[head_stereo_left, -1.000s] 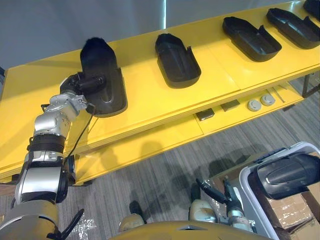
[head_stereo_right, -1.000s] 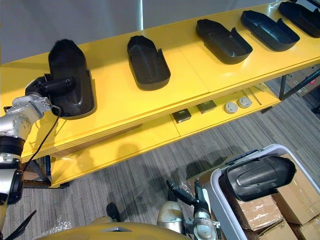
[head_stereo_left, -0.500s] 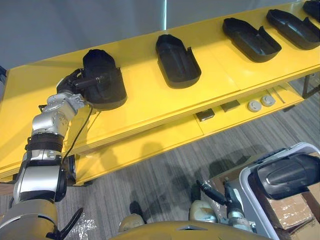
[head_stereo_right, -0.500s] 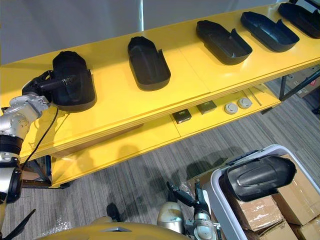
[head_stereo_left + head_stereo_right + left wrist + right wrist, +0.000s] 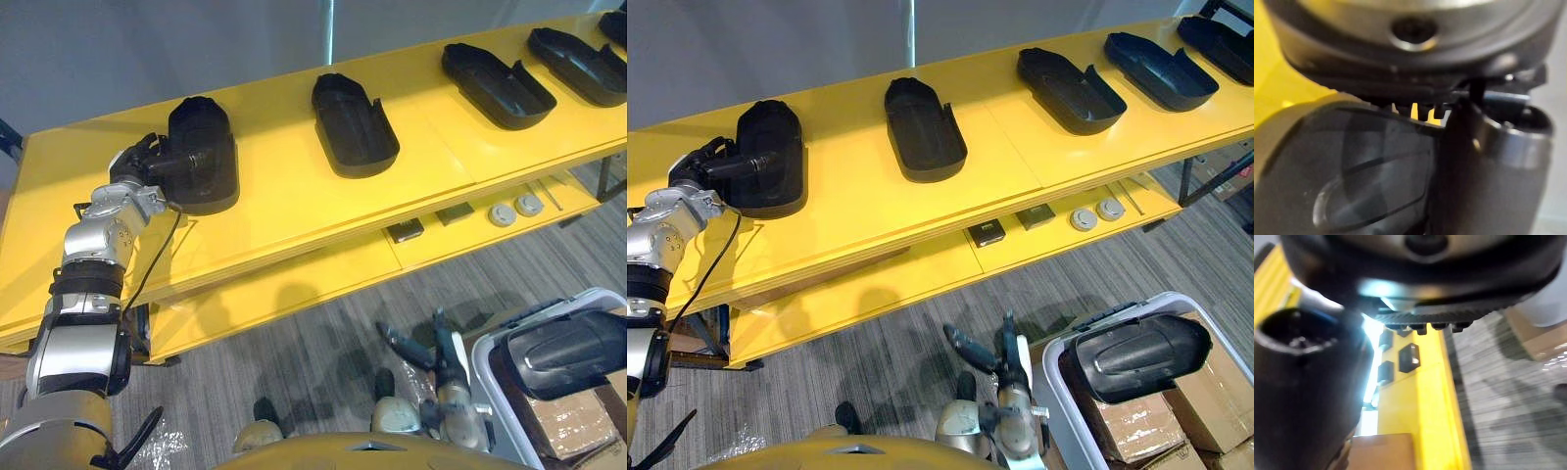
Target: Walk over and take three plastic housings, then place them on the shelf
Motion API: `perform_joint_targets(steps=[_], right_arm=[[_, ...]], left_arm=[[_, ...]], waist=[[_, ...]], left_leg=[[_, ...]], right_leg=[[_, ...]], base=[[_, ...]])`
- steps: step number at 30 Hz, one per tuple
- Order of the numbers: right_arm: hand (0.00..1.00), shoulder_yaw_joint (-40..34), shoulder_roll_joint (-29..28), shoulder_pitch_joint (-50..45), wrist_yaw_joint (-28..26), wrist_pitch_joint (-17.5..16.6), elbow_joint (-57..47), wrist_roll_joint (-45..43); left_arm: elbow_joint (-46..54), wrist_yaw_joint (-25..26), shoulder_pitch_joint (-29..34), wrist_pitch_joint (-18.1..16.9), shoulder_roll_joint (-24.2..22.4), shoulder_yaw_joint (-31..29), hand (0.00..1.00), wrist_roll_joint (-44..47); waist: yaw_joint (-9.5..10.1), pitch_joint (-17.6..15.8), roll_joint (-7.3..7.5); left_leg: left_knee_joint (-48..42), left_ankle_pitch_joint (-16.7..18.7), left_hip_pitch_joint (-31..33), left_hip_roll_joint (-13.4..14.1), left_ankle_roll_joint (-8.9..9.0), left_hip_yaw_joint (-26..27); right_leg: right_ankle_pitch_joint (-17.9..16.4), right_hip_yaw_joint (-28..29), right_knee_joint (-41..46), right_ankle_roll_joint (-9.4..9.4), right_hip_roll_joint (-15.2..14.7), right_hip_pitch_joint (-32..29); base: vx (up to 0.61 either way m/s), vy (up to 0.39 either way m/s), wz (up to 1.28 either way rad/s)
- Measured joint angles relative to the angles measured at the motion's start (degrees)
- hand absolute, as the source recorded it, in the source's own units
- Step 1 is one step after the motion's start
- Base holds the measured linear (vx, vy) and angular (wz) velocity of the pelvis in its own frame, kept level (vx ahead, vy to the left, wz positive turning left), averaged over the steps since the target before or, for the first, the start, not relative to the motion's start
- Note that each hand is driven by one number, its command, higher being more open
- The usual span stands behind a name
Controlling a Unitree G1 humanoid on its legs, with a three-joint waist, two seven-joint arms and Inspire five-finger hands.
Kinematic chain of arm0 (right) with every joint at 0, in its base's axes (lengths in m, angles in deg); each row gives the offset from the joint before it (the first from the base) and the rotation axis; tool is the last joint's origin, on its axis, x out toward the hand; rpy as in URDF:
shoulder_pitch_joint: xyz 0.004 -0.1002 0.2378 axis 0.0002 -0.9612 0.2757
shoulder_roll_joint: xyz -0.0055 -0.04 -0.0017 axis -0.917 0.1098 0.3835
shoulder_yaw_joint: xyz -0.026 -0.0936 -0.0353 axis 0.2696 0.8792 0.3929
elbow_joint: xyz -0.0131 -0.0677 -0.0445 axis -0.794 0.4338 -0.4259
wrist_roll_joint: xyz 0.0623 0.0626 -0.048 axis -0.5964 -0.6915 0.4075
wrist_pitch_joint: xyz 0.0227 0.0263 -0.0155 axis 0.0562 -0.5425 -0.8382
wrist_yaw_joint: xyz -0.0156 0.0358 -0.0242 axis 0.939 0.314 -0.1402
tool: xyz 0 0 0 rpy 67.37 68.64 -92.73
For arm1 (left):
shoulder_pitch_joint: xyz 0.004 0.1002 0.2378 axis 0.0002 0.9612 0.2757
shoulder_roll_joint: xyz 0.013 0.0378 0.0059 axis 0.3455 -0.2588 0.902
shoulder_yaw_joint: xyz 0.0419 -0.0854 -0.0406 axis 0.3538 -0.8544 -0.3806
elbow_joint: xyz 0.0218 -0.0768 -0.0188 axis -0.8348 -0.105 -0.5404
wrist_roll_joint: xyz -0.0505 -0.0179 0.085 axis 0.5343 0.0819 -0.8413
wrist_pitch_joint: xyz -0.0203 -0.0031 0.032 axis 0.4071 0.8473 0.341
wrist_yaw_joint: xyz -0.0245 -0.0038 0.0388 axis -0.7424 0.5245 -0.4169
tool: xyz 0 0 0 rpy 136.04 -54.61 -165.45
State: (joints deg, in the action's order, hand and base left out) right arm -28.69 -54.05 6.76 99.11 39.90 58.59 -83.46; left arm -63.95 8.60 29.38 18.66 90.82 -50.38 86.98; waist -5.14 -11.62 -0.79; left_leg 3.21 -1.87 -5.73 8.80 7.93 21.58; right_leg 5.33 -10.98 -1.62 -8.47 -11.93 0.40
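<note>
At the leftmost housing's left side, the left hand (image 5: 147, 164) had fingers and thumb spread open. The housing lay on the top board of the yellow shelf (image 5: 294, 211). Four more housings (image 5: 355, 124) sat in a row to its right, spaced apart. The right hand (image 5: 441, 364) hung low over the carpet, fingers straight and spread, holding nothing, beside a white bin (image 5: 487, 377) with another housing (image 5: 566, 351) in it.

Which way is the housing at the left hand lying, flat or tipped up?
Flat: the housing lies along the yellow shelf, no end raised; the left hand is open at its side.
</note>
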Motion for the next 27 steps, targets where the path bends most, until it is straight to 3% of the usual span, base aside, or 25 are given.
perform_joint_targets(steps=[4,11,21,23,27], right_arm=[[1.0,-0.18,1.66,2.9,3.91,-1.53,-8.03,1.01],[1.0,-5.25,7.29,11.54,9.54,-3.75,-22.77,1.92],[1.0,-8.44,8.9,18.16,11.42,-3.85,-29.99,0.87],[1.0,-8.68,8.91,18.19,11.09,-3.85,-30.61,-0.2],[1.0,-8.48,8.91,18.38,8.9,-3.49,-31.01,-0.57]], left_arm=[[0.01,-0.98,0.1,0.0,0.42,0.05,1.0,-0.03],[0.06,-5.28,0.1,-0.53,5.63,1.55,1.0,-5.9],[0.95,-8.68,0.37,-2.8,6.36,1.57,1.0,-4.22],[3.34,-8.7,1.76,-2.82,6.37,1.26,1.0,-3.37],[17.15,-8.76,14.16,-4.29,3.51,-2.92,1.0,-1.17]], waist=[[1.21,0.2,0.32],[2.01,2.22,2.37],[3.22,3.61,2.47],[3.31,3.67,2.37],[3.24,4.69,1.0]], left_leg=[[0.02,0.0,-0.71,0.02,0.01,-0.05],[-0.04,-0.03,-0.97,0.02,0.04,-1.23],[-0.02,-0.16,-1.47,0.0,0.01,-1.66],[0.06,-0.2,-1.51,-0.02,0.0,-1.69],[1.18,-0.7,-1.7,-0.15,-0.03,-2.08]], right_leg=[[0.03,-0.1,-0.18,0.01,0.02,0.85],[0.59,-1.35,-1.51,0.22,0.04,2.5],[0.79,-1.63,-1.53,0.21,0.02,3.15],[0.79,-1.83,-1.5,0.21,0.02,3.27],[0.79,-2.63,-1.5,0.21,0.0,3.26]], base=[[0.0,0.0,0.0],[0.0,-0.004,0.07],[-0.02,-0.001,0.01],[-0.01,0.0,0.02],[0.0,-0.001,0.04]])
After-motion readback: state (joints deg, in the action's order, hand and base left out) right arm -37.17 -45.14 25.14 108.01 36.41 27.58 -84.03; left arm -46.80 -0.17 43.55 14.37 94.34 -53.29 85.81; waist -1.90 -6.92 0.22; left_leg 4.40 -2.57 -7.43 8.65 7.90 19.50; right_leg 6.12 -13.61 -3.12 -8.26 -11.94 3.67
